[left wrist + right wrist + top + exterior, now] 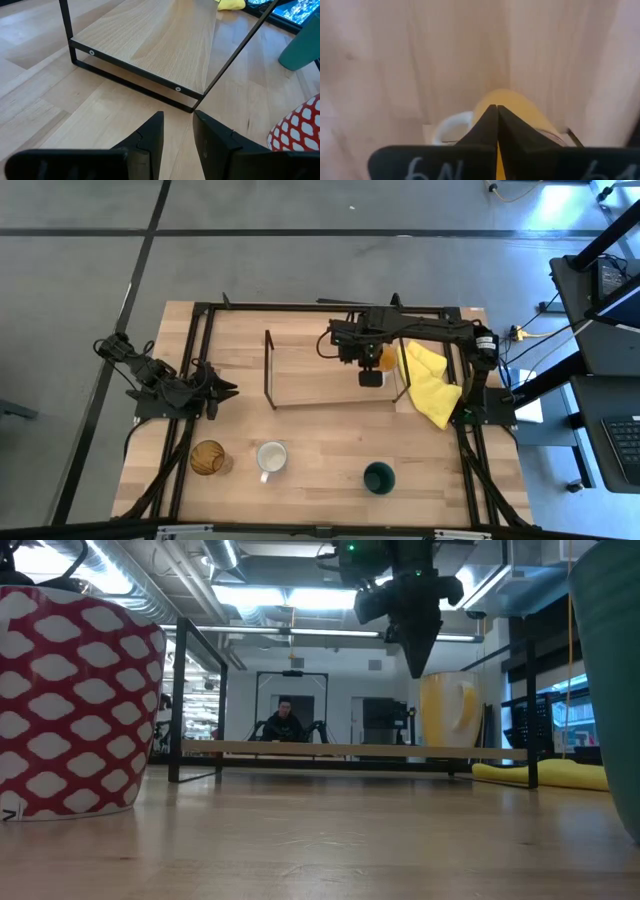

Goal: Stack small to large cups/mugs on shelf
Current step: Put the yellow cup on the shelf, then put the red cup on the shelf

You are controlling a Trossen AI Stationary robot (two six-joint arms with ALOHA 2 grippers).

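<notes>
Above the shelf's (320, 380) three-o'clock end, right gripper (417, 665) hangs pinched together and empty over the placed orange mug (447, 712); next, probably fetching the white mug (271, 457).

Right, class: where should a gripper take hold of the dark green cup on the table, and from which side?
The dark green cup stands upright, mouth open, no handle showing. Probably best: come straight down and pinch its rim wall, one finger inside, one outside. The right gripper, above the shelf, is the nearer.
</notes>
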